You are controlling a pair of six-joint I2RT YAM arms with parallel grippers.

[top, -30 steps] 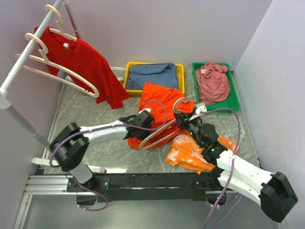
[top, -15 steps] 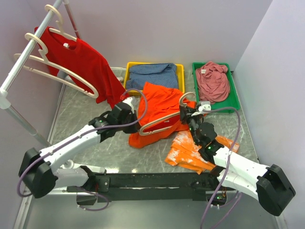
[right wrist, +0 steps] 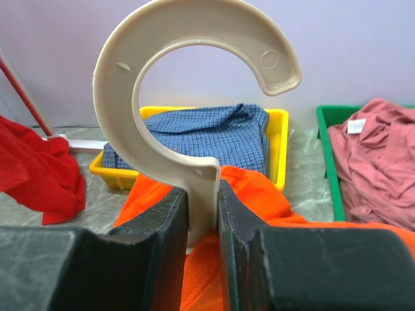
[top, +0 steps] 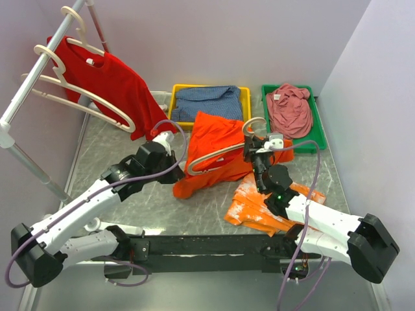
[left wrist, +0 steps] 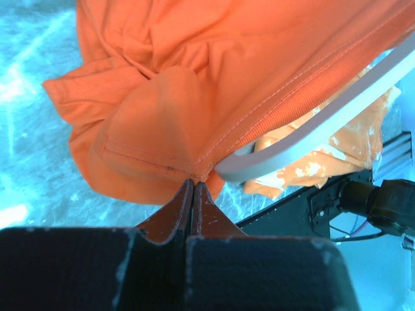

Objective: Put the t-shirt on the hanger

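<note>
T-shirt (top: 217, 139) raised between both arms, bright orange-red, draped partly over the cream hanger (top: 209, 155).

Left gripper (left wrist: 192, 186) pinched fully together on a stitched hem fold of the cloth, with one curved hanger shoulder running just beside that fold, outside the fabric. Right gripper (right wrist: 202, 194) narrowed onto the hanger's stem below the round hook, hook upright and clear of the cloth. Lowest folds hanging low over the grey marbled table (top: 117, 149), just beside a lighter orange cloth with white smudges (top: 256, 206). Behind: blue checked shirt (top: 207, 102) in a yellow tray (top: 245, 97), pink garment (top: 290, 110) in a green tray (top: 319, 133), darker red t-shirt (top: 113, 87) hung at the left rail (top: 32, 81).
</note>
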